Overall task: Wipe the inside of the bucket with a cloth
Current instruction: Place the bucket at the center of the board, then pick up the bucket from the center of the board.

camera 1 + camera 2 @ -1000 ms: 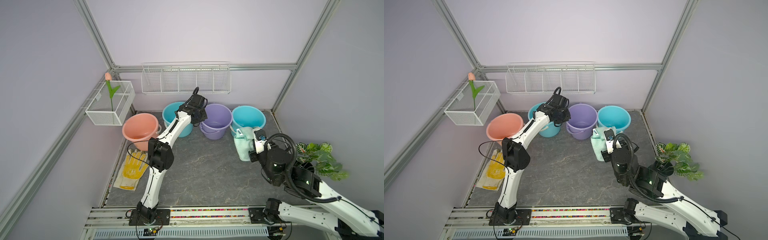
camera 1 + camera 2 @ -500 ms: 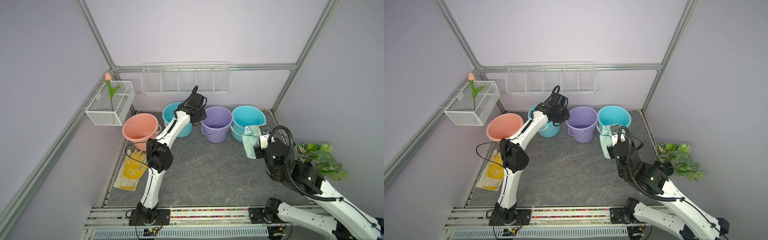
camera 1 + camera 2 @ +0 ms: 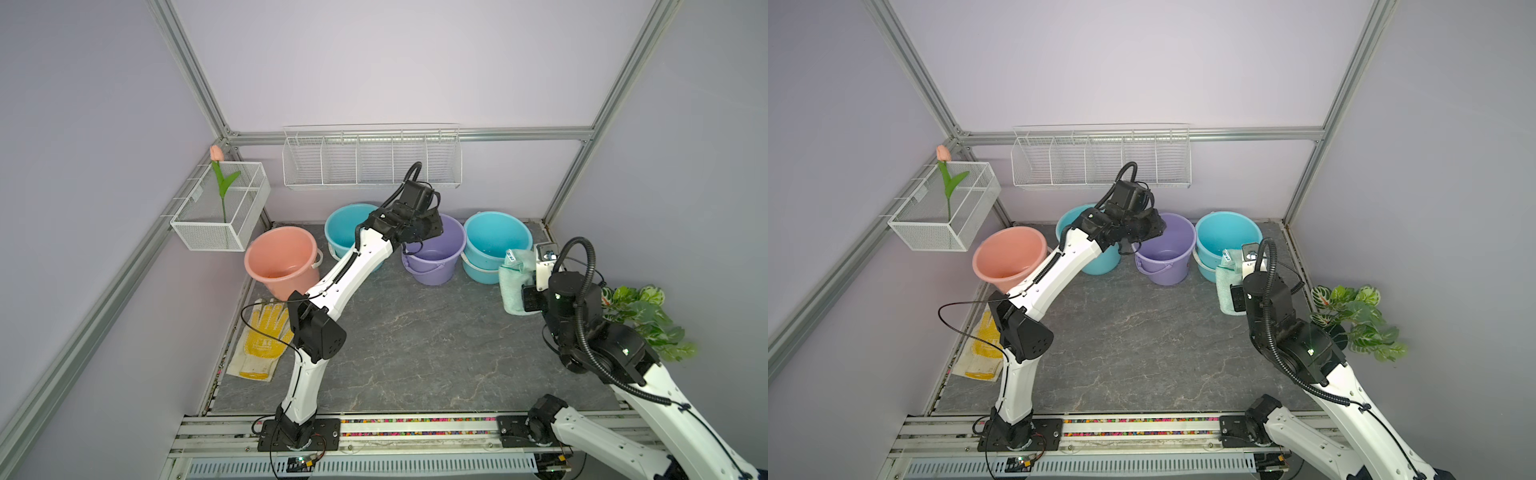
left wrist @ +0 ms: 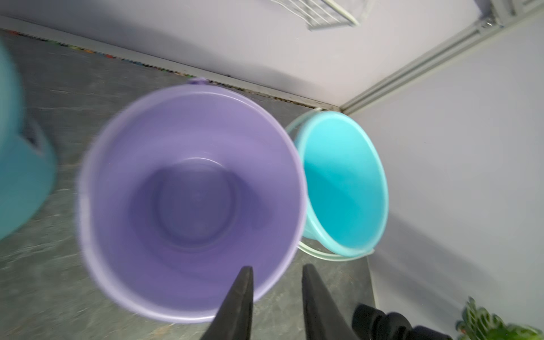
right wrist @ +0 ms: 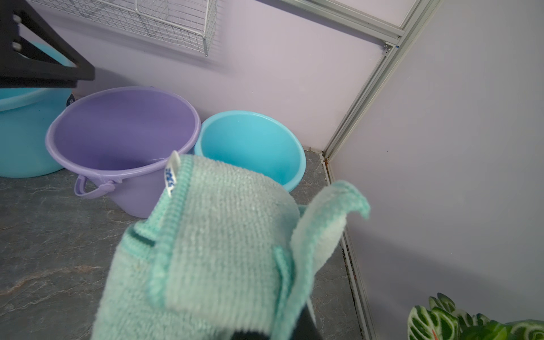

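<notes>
The right tool (image 3: pixel 540 271) is clamped on the pale mint-green microfibre cloth (image 5: pixel 223 235), which drapes over it. Beyond it stands the round purple plastic bucket (image 4: pixel 123 176). Over the bucket's rim hangs the left tool (image 4: pixel 276 273), slightly parted and empty.

Purple bucket (image 3: pixel 434 272) mouth unobstructed; teal bucket (image 3: pixel 496 241) just beside; wall (image 3: pixel 498 195) behind.

The left gripper (image 3: pixel 432 231) is hovering over the rim of the purple bucket (image 3: pixel 434 271) while the right arm (image 3: pixel 570 300) is holding the mint-green cloth (image 3: pixel 513 287) up, just beside the rightmost blue bucket (image 3: pixel 498 233)
</notes>
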Robot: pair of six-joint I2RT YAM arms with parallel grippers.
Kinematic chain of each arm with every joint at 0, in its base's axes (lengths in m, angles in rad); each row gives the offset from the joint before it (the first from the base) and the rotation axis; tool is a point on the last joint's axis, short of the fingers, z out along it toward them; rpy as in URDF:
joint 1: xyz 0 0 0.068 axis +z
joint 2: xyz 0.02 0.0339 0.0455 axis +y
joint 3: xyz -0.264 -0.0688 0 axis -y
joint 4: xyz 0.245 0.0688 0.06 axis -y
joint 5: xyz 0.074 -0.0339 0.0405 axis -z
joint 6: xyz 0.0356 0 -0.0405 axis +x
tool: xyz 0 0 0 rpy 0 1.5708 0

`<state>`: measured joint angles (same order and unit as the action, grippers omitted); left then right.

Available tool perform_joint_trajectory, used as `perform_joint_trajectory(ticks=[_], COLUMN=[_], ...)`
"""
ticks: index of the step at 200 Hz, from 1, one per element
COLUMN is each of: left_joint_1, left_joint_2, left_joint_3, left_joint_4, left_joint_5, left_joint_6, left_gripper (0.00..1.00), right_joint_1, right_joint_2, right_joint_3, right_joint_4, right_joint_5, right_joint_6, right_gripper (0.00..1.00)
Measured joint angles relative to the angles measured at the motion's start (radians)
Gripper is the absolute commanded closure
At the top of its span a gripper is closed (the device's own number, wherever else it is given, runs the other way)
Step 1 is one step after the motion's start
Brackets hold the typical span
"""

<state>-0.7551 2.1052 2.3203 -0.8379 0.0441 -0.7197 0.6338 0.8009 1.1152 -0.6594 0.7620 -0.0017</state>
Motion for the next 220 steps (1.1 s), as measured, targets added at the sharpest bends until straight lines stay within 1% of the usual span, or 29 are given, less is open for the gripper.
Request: perform_joint_trajectory(ticks=[33,65,85,112,138,172,186,220], left_joint_1=[-0.083,-0.121,-0.123,-0.12,-0.114,-0.102,-0.099,-0.095], left_joint_2=[0.084,0.201,0.253,0.296,0.306,0.306,0.306,0.32], left_joint_3=[0.03,0.072,0.072,0.073,0.095,0.115,0.116,0.137], left_joint_4=[0.127,0.204,0.221,0.22,0.203,0.182,0.187,0.243], left_joint_5=[0.079,0.116,0.129,0.116,0.077,0.016,0.013,0.037], left_joint_6=[-0.032,-0.067,-0.09,-0.1,-0.104,-0.112,-0.119,-0.163], left_gripper=[0.65,0.65,0.64,0.62,0.6,0.55,0.53,0.52], right_joint_1=[-0.008,-0.011,-0.011,-0.011,-0.011,-0.011,-0.011,-0.011], right_joint_2=[-0.035,-0.068,-0.086,-0.1,-0.1,-0.101,-0.101,-0.101], right_joint_3=[0.001,0.014,0.03,0.046,0.05,0.05,0.05,0.05], right_joint_4=[-0.018,-0.033,-0.041,-0.044,-0.048,-0.052,-0.055,-0.055], right_joint_5=[0.004,0.028,0.04,0.054,0.057,0.056,0.056,0.055], right_joint_6=[-0.003,-0.016,-0.025,-0.036,-0.037,-0.037,-0.037,-0.041], right_gripper=[0.91,0.91,0.91,0.91,0.91,0.91,0.91,0.91])
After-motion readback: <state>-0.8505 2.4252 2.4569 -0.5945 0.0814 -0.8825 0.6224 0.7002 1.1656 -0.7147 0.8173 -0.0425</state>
